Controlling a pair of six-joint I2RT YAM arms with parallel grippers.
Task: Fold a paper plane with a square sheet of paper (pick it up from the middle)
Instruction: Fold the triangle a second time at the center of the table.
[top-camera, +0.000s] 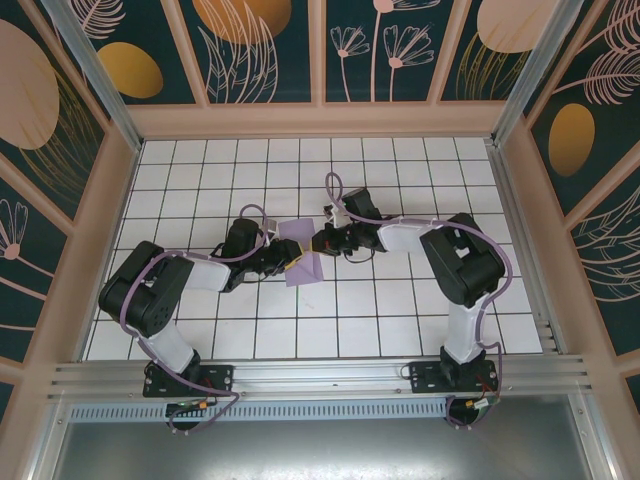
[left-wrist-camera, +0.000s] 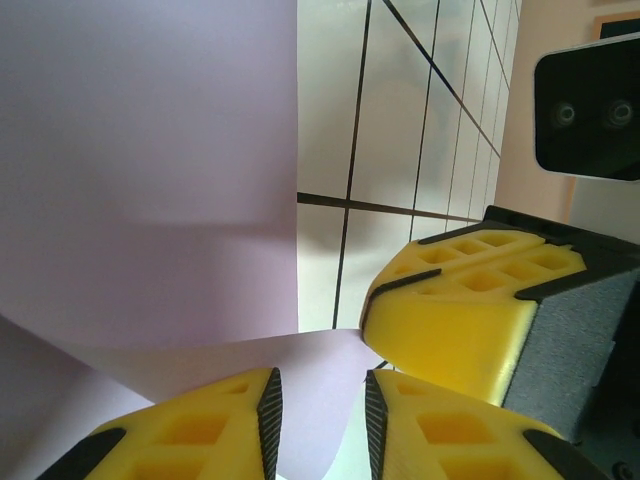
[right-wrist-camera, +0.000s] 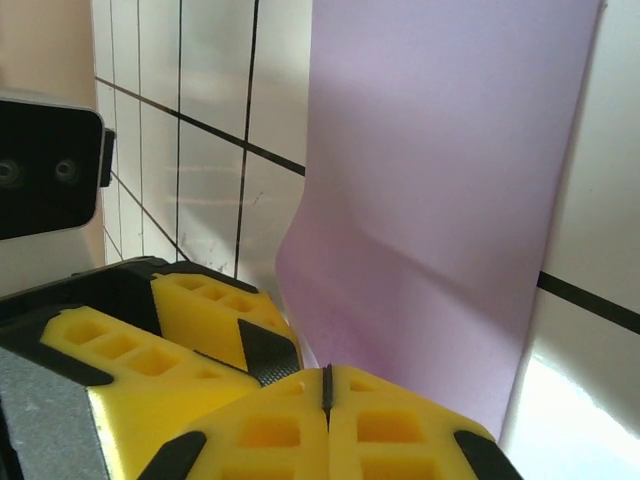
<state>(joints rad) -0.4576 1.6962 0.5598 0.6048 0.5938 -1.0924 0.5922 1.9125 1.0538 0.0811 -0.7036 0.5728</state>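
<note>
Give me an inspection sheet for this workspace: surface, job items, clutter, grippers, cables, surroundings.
Surface: white tiled tabletop, dark grid lines.
Job's things: lilac paper sheet, bent rather than flat, at the middle between both arms.
Clutter: nothing seen.
Grippers: left gripper jaws slightly apart, a corner of the sheet in the gap; right gripper jaws shut, apparently pinching the sheet's edge.
Cables: purple cables run along both arms.
Surroundings: teal leaf-patterned walls; metal rail at the near edge.
</note>
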